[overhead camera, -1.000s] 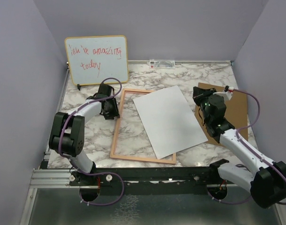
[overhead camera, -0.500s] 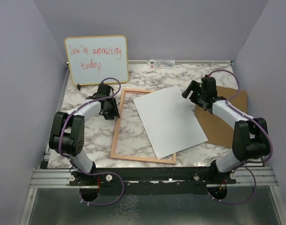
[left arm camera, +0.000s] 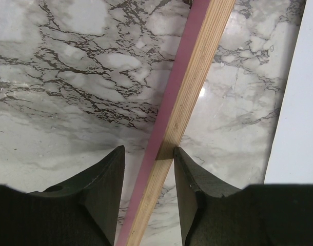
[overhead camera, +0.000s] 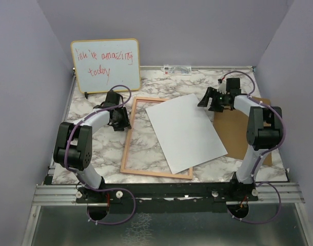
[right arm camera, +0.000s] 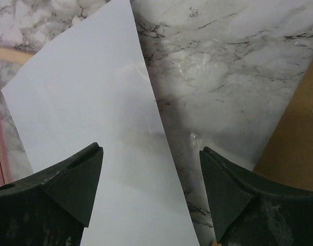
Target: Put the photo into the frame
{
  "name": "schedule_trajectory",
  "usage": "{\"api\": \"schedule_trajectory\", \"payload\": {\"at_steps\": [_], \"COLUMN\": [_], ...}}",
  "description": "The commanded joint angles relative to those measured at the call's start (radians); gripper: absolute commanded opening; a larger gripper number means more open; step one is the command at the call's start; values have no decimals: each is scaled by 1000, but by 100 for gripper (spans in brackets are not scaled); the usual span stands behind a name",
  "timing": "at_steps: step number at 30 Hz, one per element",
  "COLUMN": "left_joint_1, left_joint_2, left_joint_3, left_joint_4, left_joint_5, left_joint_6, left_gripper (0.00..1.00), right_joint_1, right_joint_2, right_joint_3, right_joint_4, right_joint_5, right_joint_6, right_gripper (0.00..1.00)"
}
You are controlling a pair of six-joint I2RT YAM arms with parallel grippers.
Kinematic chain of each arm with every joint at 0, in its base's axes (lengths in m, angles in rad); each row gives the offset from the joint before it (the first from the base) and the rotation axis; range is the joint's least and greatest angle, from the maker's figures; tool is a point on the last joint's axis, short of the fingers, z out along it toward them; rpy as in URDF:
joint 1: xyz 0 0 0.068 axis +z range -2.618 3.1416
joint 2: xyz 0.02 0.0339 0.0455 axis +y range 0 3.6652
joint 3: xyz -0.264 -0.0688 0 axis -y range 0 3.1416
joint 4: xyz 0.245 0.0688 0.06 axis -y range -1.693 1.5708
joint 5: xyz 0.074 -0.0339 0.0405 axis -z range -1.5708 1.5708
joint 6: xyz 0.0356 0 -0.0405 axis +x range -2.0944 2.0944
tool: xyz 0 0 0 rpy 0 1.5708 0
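Photo [overhead camera: 184, 132] hides frame [overhead camera: 151, 173] right rail; right arm [overhead camera: 261, 128] overlaps board [overhead camera: 236, 136].

Whiteboard [overhead camera: 105, 65] (red handwriting) upright at back left; marble table [overhead camera: 108, 148]; purple walls [overhead camera: 23, 77].

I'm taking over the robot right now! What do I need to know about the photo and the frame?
Left gripper: open, fingers either side of the frame's left rail.
Right gripper: open, empty, above the photo's far right edge.
Photo: white side up, lying askew over the frame, its right corner sticking out onto the table.
Backing board: off the frame, flat on the right.
Done: frame opened.
Left: square the photo inside the frame, then likely put the board back.
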Motion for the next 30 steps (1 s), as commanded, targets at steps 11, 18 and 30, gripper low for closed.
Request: {"api": "schedule_trajectory", "payload": {"at_steps": [11, 18, 30], "left_joint_1": [11, 12, 13], "left_joint_2": [64, 72, 73], "left_joint_3": [-5, 15, 38], "left_joint_4": [-3, -3, 2], "left_joint_5": [67, 84, 98], "left_joint_6": [-8, -29, -41], "left_gripper": [41, 40, 40], "right_joint_1": [-30, -40, -40], "right_joint_2": [130, -64, -361], "right_joint_3": [30, -228, -483], "right_joint_4": [-203, -126, 157], "right_joint_5": [-414, -493, -542], "right_joint_6": [-213, -148, 108], "right_gripper": [78, 68, 1]}}
